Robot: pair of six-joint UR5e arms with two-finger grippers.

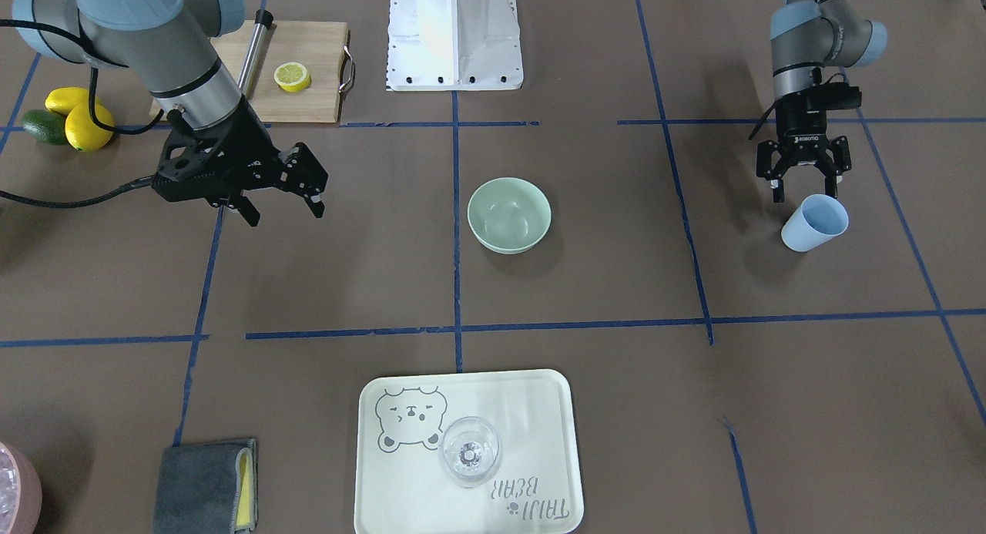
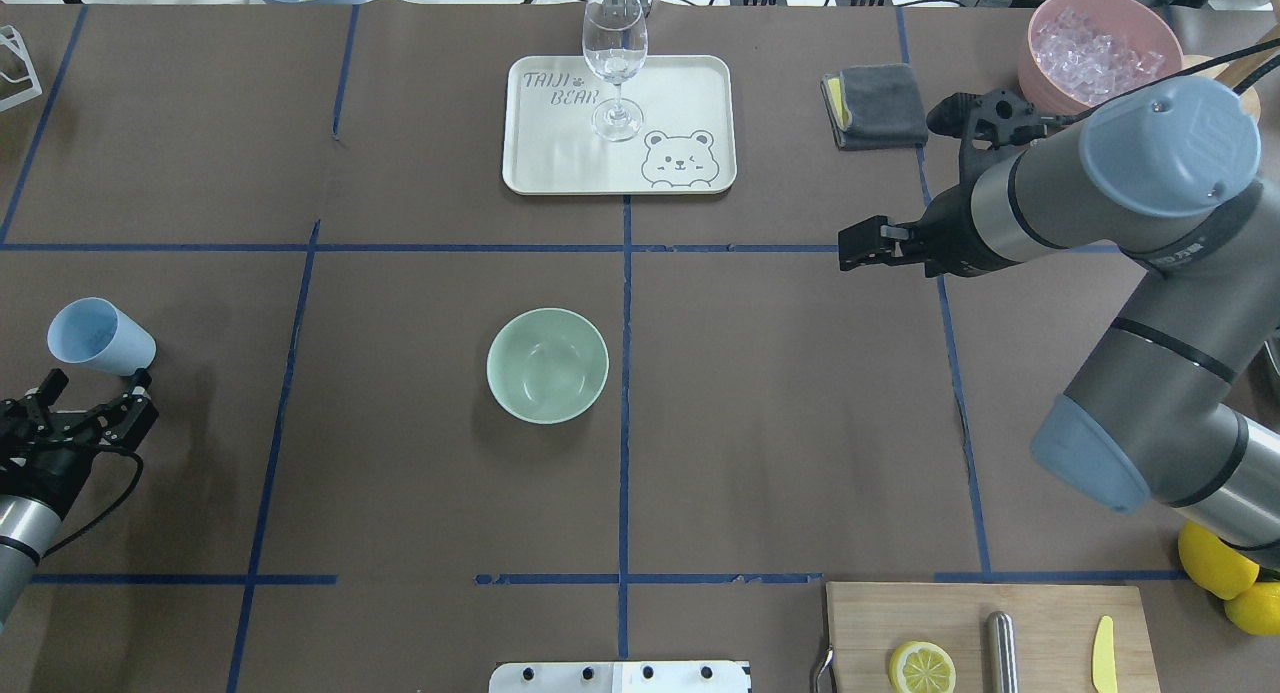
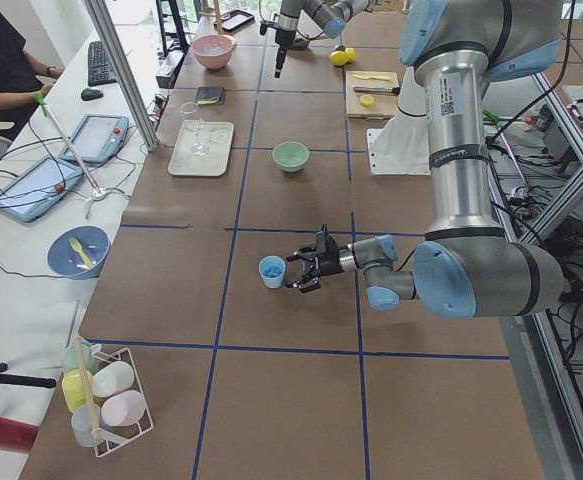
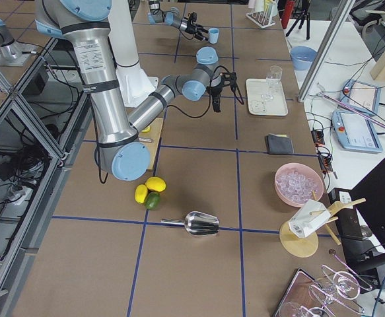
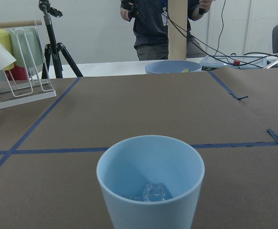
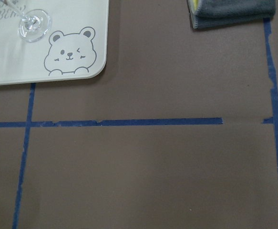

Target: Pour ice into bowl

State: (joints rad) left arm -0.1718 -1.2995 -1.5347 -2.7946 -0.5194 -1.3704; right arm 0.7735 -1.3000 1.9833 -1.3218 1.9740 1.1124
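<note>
The pale mint-green bowl [image 2: 547,365] [image 1: 509,214] stands by itself at the middle of the table, with nothing in it. A light blue cup [image 2: 100,336] [image 1: 814,222] stands at the table's left end, and the left wrist view shows a few clear ice cubes [image 5: 150,192] at its bottom. My left gripper [image 2: 95,385] [image 1: 805,187] is low and open, its fingertips just short of the cup and apart from it. My right gripper [image 2: 865,245] [image 1: 281,208] hangs open and holds nothing, well to the right of the bowl and above the table.
A cream tray [image 2: 560,158] with a clear wine glass [image 2: 613,63] lies at the far middle. Beside it are a grey cloth [image 2: 878,105] and a pink tub [image 2: 1040,68] of ice. A cutting board [image 2: 1040,613] with a lemon half [image 2: 922,666] and whole lemons [image 2: 1225,573] sit near right.
</note>
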